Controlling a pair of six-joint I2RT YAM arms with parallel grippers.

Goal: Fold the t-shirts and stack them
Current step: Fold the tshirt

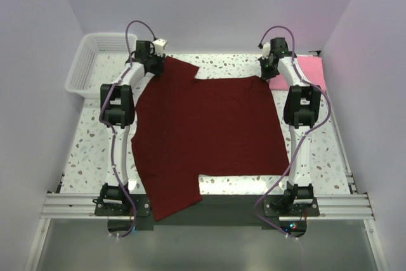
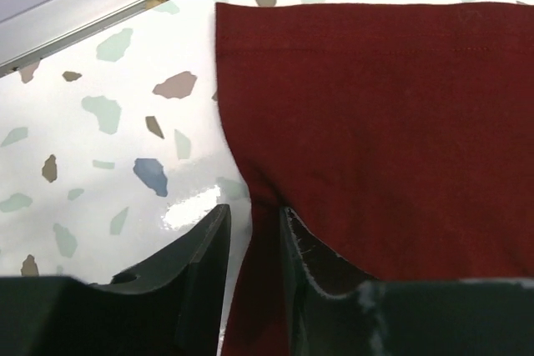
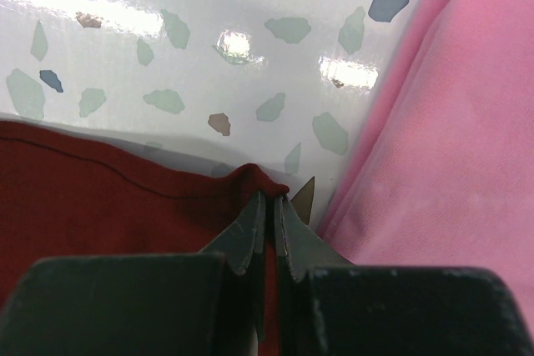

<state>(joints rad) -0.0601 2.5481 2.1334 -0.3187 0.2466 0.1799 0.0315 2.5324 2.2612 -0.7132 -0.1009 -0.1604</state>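
Observation:
The maroon t-shirt (image 1: 209, 131) lies spread flat over the speckled table (image 1: 89, 150). One part of it (image 1: 171, 198) reaches past the near edge. My left gripper (image 1: 154, 61) is at the shirt's far left sleeve. In the left wrist view its jaws (image 2: 250, 210) stand apart around the sleeve's edge (image 2: 375, 122), with cloth and bare table in the gap. My right gripper (image 1: 268, 71) is at the far right corner. In the right wrist view it (image 3: 269, 193) is shut on a pinched ridge of the maroon cloth (image 3: 100, 198). The folded pink t-shirt (image 1: 307, 71) (image 3: 450, 147) lies just to its right.
A white mesh basket (image 1: 92, 61) stands at the far left corner, beside the left arm. Pale walls close in the table on three sides. A metal rail (image 2: 100, 6) runs along the table's near edge.

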